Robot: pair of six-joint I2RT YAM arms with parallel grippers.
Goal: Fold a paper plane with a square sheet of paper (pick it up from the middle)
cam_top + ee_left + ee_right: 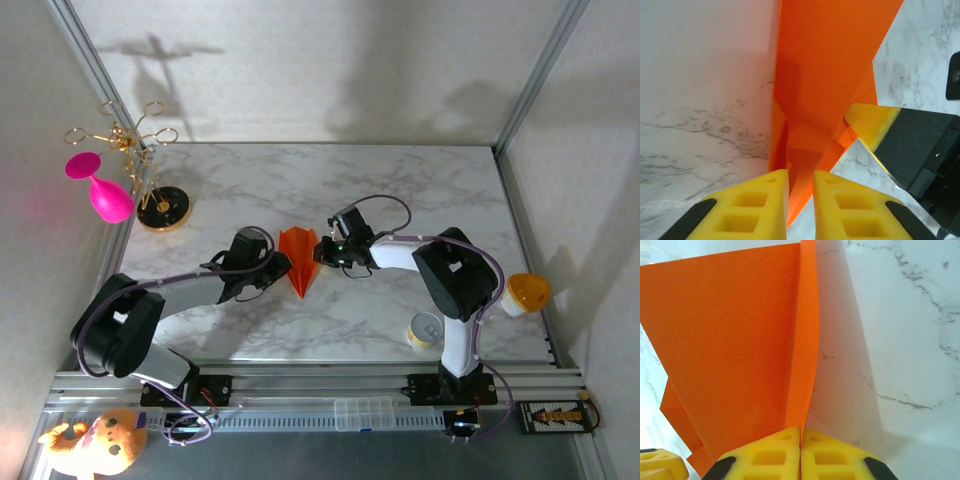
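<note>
2 grippers: they meet at the paper plane point(298, 258) mid-table, one on each side.
Left gripper point(800, 200): jaws a narrow gap apart, straddling the plane's raised fold.
Right gripper point(800, 445): fingers pressed together, pinching the plane's right outer edge.
Paper plane: folded orange dart on the marble table point(400, 180), tip toward the arm bases.
Nearby: yellow can point(426, 330) beside the right arm.

The paper plane point(825, 75) is cut off by the left wrist view's top edge.
</note>
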